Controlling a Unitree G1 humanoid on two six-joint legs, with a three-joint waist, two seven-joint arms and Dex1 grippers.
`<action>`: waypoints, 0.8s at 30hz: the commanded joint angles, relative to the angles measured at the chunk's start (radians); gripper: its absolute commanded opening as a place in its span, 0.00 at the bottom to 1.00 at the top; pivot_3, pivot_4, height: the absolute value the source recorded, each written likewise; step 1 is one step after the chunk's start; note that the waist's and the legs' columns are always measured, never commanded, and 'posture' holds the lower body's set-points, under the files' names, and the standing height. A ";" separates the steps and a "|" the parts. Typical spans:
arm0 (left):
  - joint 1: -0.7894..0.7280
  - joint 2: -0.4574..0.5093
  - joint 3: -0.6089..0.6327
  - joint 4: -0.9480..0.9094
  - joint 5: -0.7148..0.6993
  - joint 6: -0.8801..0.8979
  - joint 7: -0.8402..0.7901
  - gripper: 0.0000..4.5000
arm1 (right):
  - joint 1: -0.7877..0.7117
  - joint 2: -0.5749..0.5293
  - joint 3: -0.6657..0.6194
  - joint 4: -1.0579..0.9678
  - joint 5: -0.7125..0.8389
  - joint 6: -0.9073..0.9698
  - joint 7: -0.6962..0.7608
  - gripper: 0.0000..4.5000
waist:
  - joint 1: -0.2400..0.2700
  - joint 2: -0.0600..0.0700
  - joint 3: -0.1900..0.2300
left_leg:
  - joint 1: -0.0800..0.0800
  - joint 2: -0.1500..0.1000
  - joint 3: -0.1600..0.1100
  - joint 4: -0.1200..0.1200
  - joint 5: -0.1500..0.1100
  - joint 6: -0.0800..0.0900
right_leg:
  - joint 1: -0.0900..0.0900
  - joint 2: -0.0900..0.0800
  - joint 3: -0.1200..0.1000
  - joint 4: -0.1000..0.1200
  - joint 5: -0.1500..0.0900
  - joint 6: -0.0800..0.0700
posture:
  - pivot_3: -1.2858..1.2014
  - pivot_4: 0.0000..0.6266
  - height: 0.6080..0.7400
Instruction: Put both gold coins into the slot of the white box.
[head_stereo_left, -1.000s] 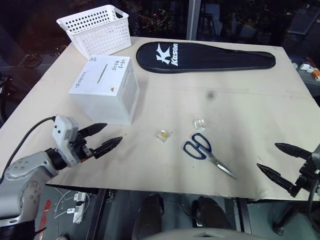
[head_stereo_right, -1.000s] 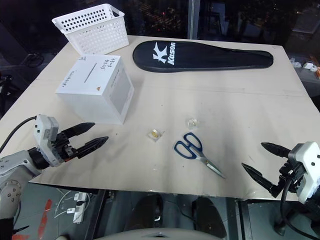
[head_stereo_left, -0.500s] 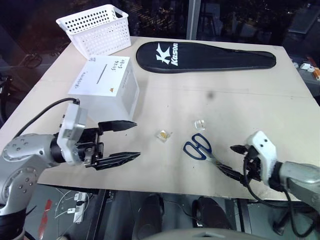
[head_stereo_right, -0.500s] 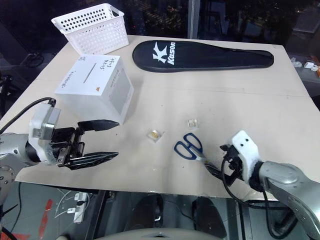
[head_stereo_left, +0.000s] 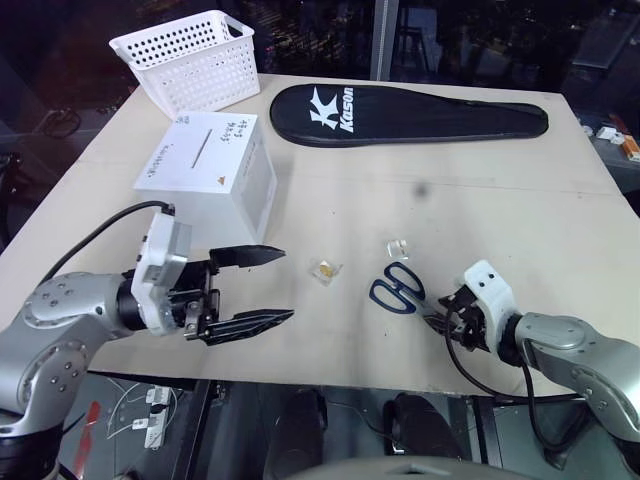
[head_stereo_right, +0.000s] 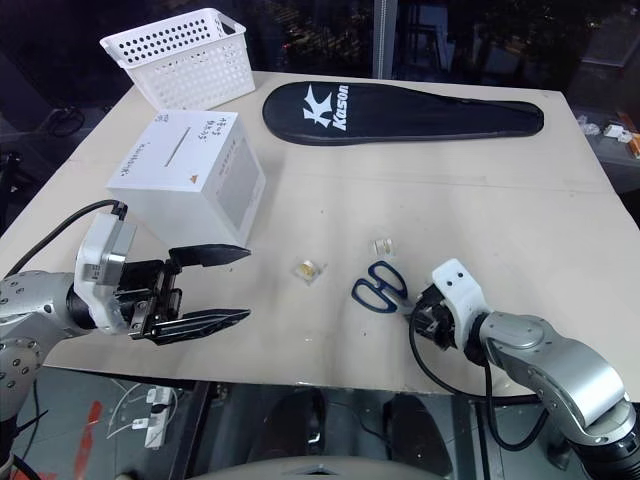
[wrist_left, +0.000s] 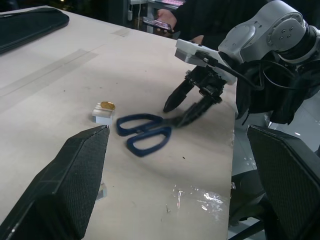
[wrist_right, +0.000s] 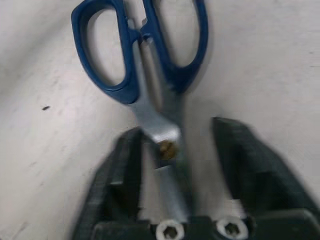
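The white box (head_stereo_left: 205, 180) stands at the table's left, its slot (head_stereo_left: 203, 150) a thin dark slit on the handwritten top face. One gold coin (head_stereo_left: 326, 270) lies in a small clear case at mid-table. The other gold coin (wrist_left: 106, 105) rests on a second case just beyond the blue-handled scissors (head_stereo_left: 398, 293). My right gripper (head_stereo_left: 445, 320) is open but narrow, and its black fingers (wrist_right: 120, 175) straddle the scissors' blades (wrist_right: 167, 165) with a gap on one side. My left gripper (head_stereo_left: 270, 285) hovers wide open in front of the box, pointing right towards the coins, with nothing in it.
A white perforated basket (head_stereo_left: 190, 60) stands at the back left. A long black racket cover (head_stereo_left: 410, 112) lies across the back of the table. The table's front edge (head_stereo_left: 330, 370) runs just below both grippers. A person's hand holding a phone (wrist_left: 165, 20) shows beyond the table.
My right gripper came in from the right edge onto the scissors' blades and narrowed. My left gripper swung right and up in front of the box, staying wide open.
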 joint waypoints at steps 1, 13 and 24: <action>-0.002 -0.008 0.001 -0.025 -0.001 -0.019 0.006 1.00 | 0.023 -0.036 0.013 -0.029 0.011 -0.005 0.056 0.08 | 0.000 0.000 0.000 | 0.000 0.000 0.000 0.000 0.000 0.000 | 0.000 0.000 0.000 0.000 0.000 0.000 | 0.52 0.24 1.00; -0.028 -0.035 -0.036 0.006 0.017 -0.035 0.012 1.00 | 0.200 -0.156 -0.308 -0.139 0.106 -0.158 0.251 0.06 | 0.003 0.000 0.000 | 0.000 0.000 0.000 0.000 0.000 0.000 | 0.000 0.000 0.000 0.000 0.000 0.000 | 0.52 0.24 1.00; -0.086 -0.081 -0.092 0.012 0.023 -0.026 0.078 1.00 | 0.131 -0.092 -0.337 0.042 -0.140 -0.086 -0.048 0.06 | -0.004 0.001 0.000 | 0.000 0.000 0.001 0.001 0.000 0.000 | 0.000 0.000 0.001 0.000 0.000 0.001 | 0.52 0.24 1.00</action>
